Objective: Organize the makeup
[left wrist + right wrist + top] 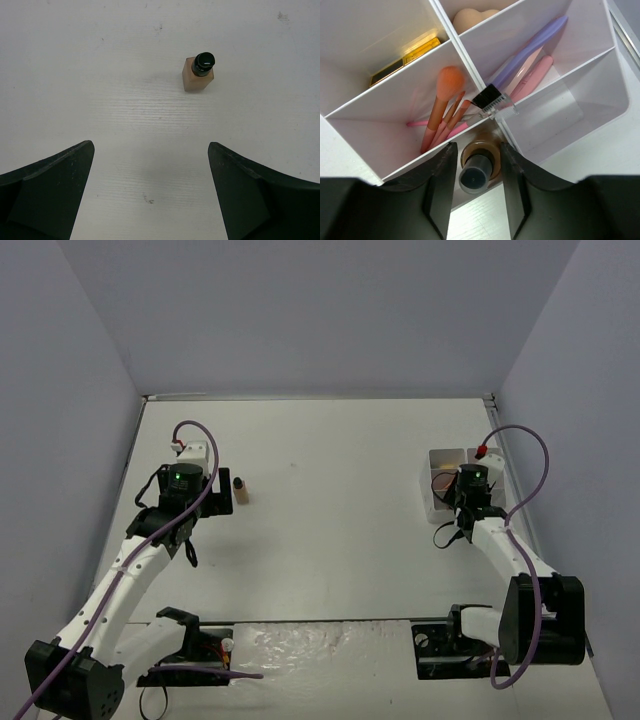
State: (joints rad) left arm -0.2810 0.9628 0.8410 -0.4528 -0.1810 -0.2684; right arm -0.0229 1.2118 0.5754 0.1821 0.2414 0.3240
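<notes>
Bottle (198, 75) standing upright, cap up, left jaws spread, right jaws opening around second bottle (479, 167), cap toward wrist

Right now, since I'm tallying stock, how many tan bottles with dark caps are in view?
2. One tan bottle stands on the white table ahead of the open left gripper; a second bottle sits between the right gripper's opening fingers in the white plastic tray. Others may hide inside.

**No legible text in view**

I can read no lettering anywhere. The tan bottle (197, 75) ahead of my left gripper (150, 150) shows no legible label. Neither does the second bottle (479, 167) between my right gripper (478, 150) fingers, or the white tray (465, 60) beyond them.
</notes>
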